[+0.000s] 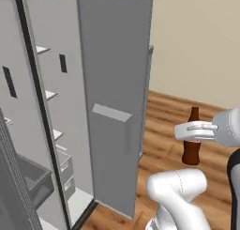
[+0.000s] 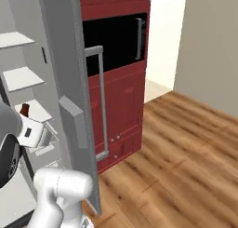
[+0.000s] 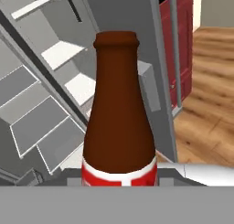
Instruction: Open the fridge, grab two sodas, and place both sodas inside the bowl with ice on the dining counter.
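Note:
My gripper (image 1: 190,132) is shut on a soda, a dark brown bottle (image 1: 191,149) with a red label, and holds it upright in the air over the wood floor. The bottle (image 3: 119,118) stands close before the hand camera, its label at the fingers. Its brown top (image 2: 24,110) peeks above the hand in the right base view. To the bottle's left is the grey fridge (image 1: 112,83), its door swung open, with pale shelves (image 3: 59,54) inside. The bowl with ice and the dining counter are out of view.
The open fridge door (image 2: 65,83), with its long bar handle (image 2: 101,101), stands between the arm and the dark red cabinets (image 2: 121,110), which hold a black oven (image 2: 111,38). Wood floor (image 2: 186,148) lies open to the right, below a beige wall.

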Controlling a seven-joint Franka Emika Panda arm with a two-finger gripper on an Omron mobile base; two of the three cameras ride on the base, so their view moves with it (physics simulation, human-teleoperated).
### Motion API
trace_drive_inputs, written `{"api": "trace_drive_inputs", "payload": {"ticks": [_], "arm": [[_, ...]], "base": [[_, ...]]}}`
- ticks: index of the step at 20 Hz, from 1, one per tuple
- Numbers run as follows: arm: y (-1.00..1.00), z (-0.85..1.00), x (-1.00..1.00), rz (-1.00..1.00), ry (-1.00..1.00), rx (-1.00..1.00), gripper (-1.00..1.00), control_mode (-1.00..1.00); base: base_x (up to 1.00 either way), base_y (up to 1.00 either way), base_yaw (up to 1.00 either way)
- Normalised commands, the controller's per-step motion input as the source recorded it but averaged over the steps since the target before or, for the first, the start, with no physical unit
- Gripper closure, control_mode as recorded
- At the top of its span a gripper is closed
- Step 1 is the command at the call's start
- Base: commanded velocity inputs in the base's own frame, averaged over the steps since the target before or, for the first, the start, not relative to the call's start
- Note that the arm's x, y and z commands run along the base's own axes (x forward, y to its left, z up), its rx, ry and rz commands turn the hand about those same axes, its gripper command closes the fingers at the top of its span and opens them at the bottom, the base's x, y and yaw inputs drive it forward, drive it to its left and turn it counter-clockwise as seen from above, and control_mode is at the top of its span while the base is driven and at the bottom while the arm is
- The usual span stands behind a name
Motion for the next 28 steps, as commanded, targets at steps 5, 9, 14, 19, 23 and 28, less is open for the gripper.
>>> {"api": "trace_drive_inputs", "payload": {"ticks": [5,9,14,19,23,28], "arm": [[0.00,0.00,0.00,0.00,0.00,0.00,1.00,1.00],[0.00,0.00,0.00,0.00,0.00,0.00,1.00,1.00],[0.00,0.00,0.00,0.00,0.00,0.00,1.00,1.00],[0.00,0.00,0.00,0.00,0.00,0.00,1.00,1.00],[0.00,0.00,0.00,0.00,0.00,0.00,1.00,1.00],[0.00,0.00,0.00,0.00,0.00,0.00,1.00,1.00]], "base": [[-0.33,-0.16,-0.58],[-0.17,-0.32,-0.58],[0.00,-0.42,-0.61],[0.11,-0.32,-0.60],[0.38,-0.15,-0.57],[0.70,-0.01,-0.51]]}}
